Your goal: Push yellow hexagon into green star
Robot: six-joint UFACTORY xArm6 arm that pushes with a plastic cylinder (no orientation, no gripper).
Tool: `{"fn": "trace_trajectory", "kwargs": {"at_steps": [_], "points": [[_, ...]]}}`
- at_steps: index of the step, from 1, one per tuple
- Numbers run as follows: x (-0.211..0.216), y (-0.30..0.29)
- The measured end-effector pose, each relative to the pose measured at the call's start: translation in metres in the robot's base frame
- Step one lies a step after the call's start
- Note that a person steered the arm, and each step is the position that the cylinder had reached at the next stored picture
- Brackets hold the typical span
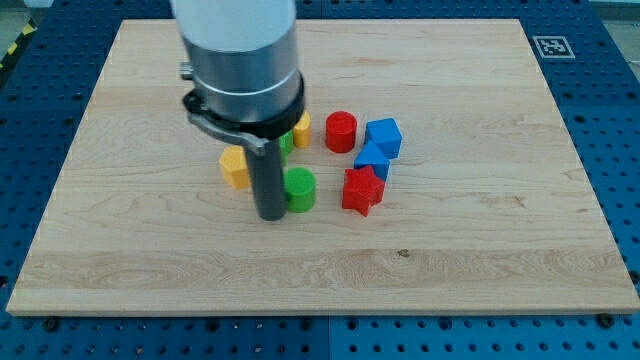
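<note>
My tip (271, 216) is down on the wooden board (480, 250), a bit left of centre. No fingers on this rig, just the straight dark rod, so nothing to hold apart or together and nothing clamped.

Yellow hexagon (234, 167) sits at about 10 o'clock from my tip, near, with no board visible between its right face and the rod. Touching or not, I can't tell.

Green cylinder (299, 189) is at 2 o'clock from my tip, just beside the rod; contact or hairline gap, can't tell.

A green block (287, 141) shows only as a sliver at 12 o'clock, mostly hidden behind the arm housing (240, 60). Shape can't be made out. A yellow block (302, 129) is just beside it on the right, also partly hidden.

Further toward 2 o'clock: red cylinder (341, 131), then two blue blocks, upper blue block (383, 137) and lower blue block (372, 160), touching each other. Red star (362, 190) at 3 o'clock, up against the lower blue one.
</note>
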State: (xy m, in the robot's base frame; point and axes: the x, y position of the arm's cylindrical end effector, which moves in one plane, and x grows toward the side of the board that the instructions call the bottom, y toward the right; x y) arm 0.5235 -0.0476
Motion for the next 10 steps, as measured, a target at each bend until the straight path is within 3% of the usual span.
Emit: {"fn": "trace_trajectory", "kwargs": {"at_steps": [2, 3, 5, 8, 10], "points": [[0.005, 0.028], [0.013, -0.014], [-0.023, -0.086], [-0.024, -0.086], [-0.052, -0.083]]}}
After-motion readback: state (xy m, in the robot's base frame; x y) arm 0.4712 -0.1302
